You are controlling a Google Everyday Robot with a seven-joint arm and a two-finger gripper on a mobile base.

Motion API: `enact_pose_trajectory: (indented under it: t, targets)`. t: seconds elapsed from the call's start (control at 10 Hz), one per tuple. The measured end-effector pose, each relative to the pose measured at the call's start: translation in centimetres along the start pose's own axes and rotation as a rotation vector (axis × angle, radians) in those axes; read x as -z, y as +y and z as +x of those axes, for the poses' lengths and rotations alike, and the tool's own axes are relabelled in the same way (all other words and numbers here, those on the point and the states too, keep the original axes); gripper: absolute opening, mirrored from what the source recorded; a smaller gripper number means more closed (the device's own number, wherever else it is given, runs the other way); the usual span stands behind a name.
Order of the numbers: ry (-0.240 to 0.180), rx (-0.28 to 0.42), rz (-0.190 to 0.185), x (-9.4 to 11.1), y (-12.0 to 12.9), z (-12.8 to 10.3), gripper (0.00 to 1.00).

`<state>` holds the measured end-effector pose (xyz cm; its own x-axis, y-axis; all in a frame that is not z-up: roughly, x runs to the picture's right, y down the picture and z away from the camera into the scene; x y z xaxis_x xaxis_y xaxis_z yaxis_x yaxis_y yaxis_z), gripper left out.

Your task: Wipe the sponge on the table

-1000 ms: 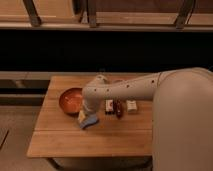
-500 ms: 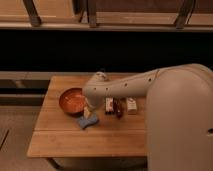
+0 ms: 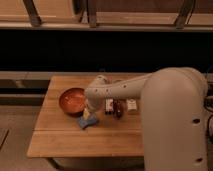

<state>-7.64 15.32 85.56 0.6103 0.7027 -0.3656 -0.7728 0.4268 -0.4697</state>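
- Now the small flat light-blue sponge lies on the light wooden plank table [image 3: 65, 142], just in front of the round orange-red bowl [image 3: 72, 100] and left of a cluster of small dark and white items [image 3: 119, 106].
- The gripper [image 3: 88, 113] is right over the sponge, at the end of the pale curved arm [image 3: 120, 89]. Whether it is clamped on the sponge, only pressing on it or not touching it, I cannot tell.
- Over the last second the sponge has stayed within the same patch of tabletop. Its outline has hardly changed: half a second ago it looked flat and blue, and it still does.
- The arm's bulky body has crept slightly leftward in the view over that time.
- Judgement: this fits the gripper being at the sponge to grasp it, and wiping does not seem to have begun.
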Motion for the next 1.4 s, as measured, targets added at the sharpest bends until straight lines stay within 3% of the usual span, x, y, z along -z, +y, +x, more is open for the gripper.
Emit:
enact_pose_trajectory:
  t: [0.3, 0.4, 0.5, 1.0, 1.4]
  targets:
    - [0.017, -0.061, -0.051, -2.6, -0.1, 1.0, 0.64]
    - [0.018, -0.066, -0.061, -3.1, 0.2, 0.8, 0.6]
    - [0.023, -0.059, -0.062, -3.5, 0.5, 0.6, 0.48]
    - [0.022, -0.032, -0.035, -3.0, 0.9, -0.6, 0.03]
    - [0.046, -0.067, 0.0, -2.0, 0.4, -0.1, 0.0]
